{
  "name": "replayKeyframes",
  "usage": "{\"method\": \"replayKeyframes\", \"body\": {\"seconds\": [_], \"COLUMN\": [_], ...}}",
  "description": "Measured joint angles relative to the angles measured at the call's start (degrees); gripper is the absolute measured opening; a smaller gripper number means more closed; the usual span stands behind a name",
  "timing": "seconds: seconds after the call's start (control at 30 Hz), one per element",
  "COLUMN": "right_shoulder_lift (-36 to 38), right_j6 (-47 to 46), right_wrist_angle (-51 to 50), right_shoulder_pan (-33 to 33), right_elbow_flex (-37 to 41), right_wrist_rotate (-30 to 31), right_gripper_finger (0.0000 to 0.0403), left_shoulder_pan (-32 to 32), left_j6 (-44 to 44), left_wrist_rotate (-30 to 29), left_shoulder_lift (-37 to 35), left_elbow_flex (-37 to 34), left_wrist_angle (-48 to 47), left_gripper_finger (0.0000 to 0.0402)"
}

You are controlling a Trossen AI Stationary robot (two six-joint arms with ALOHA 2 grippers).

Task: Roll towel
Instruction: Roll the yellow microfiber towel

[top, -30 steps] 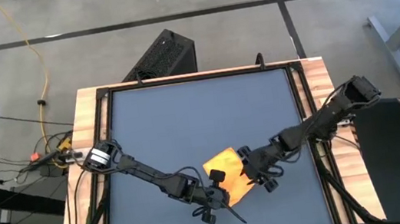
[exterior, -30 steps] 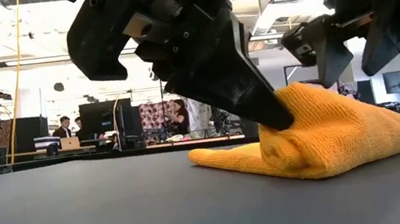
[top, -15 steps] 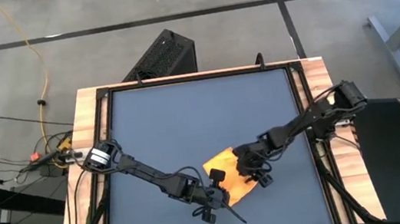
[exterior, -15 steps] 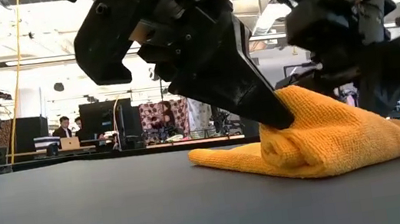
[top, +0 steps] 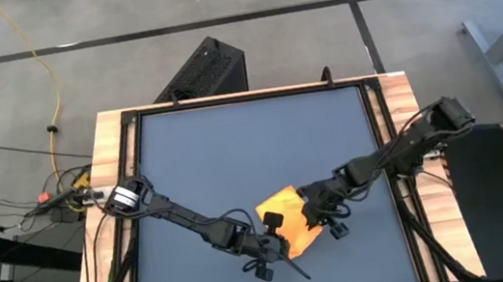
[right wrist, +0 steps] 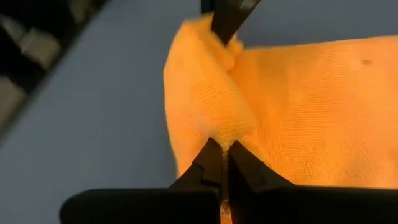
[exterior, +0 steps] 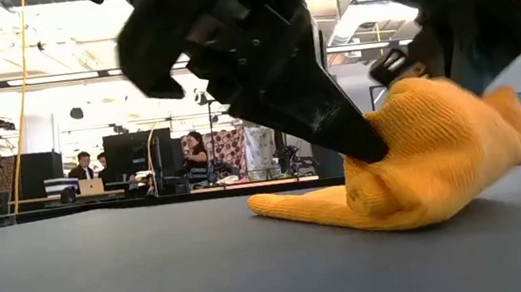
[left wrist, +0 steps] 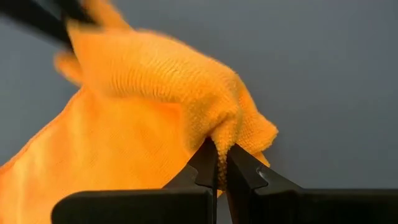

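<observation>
The yellow-orange towel (top: 282, 213) lies partly rolled near the table's front, right of centre. Its flat tail (exterior: 293, 203) rests on the dark tabletop and its rolled bulk (exterior: 434, 158) rises toward the right. My left gripper (top: 283, 246) is shut on the roll's near end. My right gripper (top: 308, 213) is shut on the roll's right end, which stands raised. In the right wrist view the left gripper's fingers (right wrist: 227, 18) show at the roll's other end. My left gripper pinches a bunched fold at the roll's end (left wrist: 219, 134) between its two fingers, only at their free ends (exterior: 370, 150). The fingers slant down from the far left. That end sits low, close over the table. My right gripper pinches a thick fold of the roll (right wrist: 219, 135) between its two fingers, coming from the table's right and above. This end (exterior: 435, 93) is lifted off the table, and the cloth slopes down from it toward the flat tail.
The wooden frame (top: 118, 159) runs round the tabletop. A black box (top: 205, 69) stands on the floor beyond the far edge. People (exterior: 87, 169) sit in the room far behind. Bare tabletop (top: 253, 150) stretches toward the far and left sides.
My right gripper has moved in toward the towel from the right, come down on the roll's right end and shut on it. It has then lifted that end, so the roll now stands higher on the right. The end in my left gripper has stayed put.
</observation>
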State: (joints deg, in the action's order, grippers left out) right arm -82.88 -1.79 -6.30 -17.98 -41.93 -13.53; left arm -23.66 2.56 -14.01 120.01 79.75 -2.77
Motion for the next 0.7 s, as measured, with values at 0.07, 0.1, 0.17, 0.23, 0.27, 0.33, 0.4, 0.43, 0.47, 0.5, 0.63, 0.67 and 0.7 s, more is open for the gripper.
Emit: {"method": "replayKeyframes", "body": {"seconds": [0.07, 0.1, 0.17, 0.23, 0.27, 0.33, 0.4, 0.43, 0.47, 0.5, 0.63, 0.67, 0.7], "right_shoulder_lift": [2.49, 3.51, 4.75, 4.98, 4.76, 3.44, 1.34, 0.17, -1.00, -2.53, -8.05, -9.25, -10.33], "right_j6": [-6.53, -9.29, -14.19, -19.23, -22.18, -27.48, -33.20, -36.11, -39.13, -42.28, -50.41, -51.61, -52.71], "right_wrist_angle": [-2.03, -3.35, -5.84, -7.26, -7.35, -6.51, -5.01, -4.32, -3.36, -1.81, 4.97, 7.12, 8.56], "right_shoulder_pan": [-2.32, -4.07, -8.07, -12.33, -14.49, -18.23, -21.27, -22.37, -23.30, -23.97, -26.17, -26.67, -27.33], "right_elbow_flex": [-0.01, -0.02, -0.02, -0.02, -0.02, -0.02, -0.08, -0.09, -0.09, -0.09, 0.00, -0.01, -0.01], "right_wrist_rotate": [2.57, 3.80, 5.71, 6.81, 7.56, 8.61, 10.59, 11.41, 11.89, 12.01, 11.16, 10.68, 10.25], "right_gripper_finger": [0.0035, 0.0036, 0.0032, 0.0024, 0.0023, 0.0023, 0.0027, 0.0031, 0.0033, 0.0035, 0.0035, 0.0034, 0.0032], "left_shoulder_pan": [0.12, 0.15, 0.08, -0.06, -0.06, -0.28, -0.56, -0.65, -0.84, -1.13, -3.55, -4.36, -4.89], "left_j6": [-1.78, -2.59, -4.02, -7.61, -10.52, -17.44, -24.31, -27.77, -31.23, -34.35, -47.16, -48.61, -51.59], "left_wrist_rotate": [-0.17, -0.25, 0.29, 4.02, 5.97, 8.77, 10.11, 10.81, 12.03, 13.08, 14.52, 13.17, 12.32], "left_shoulder_lift": [-0.36, -0.46, -0.48, -0.48, -0.33, -0.15, 0.10, 0.86, 1.52, 2.24, 9.21, 11.23, 12.96], "left_elbow_flex": [0.00, 0.00, 0.04, 0.04, 0.04, 0.13, 0.13, 0.17, 0.20, 0.15, 0.18, 0.15, 0.31], "left_wrist_angle": [0.18, 1.02, 2.82, 5.38, 7.26, 10.04, 10.42, 11.06, 11.80, 12.27, 24.75, 29.10, 34.20], "left_gripper_finger": [0.0000, 0.0000, 0.0000, 0.0000, 0.0000, 0.0000, 0.0000, 0.0000, 0.0000, 0.0000, 0.0000, 0.0000, 0.0000]}}
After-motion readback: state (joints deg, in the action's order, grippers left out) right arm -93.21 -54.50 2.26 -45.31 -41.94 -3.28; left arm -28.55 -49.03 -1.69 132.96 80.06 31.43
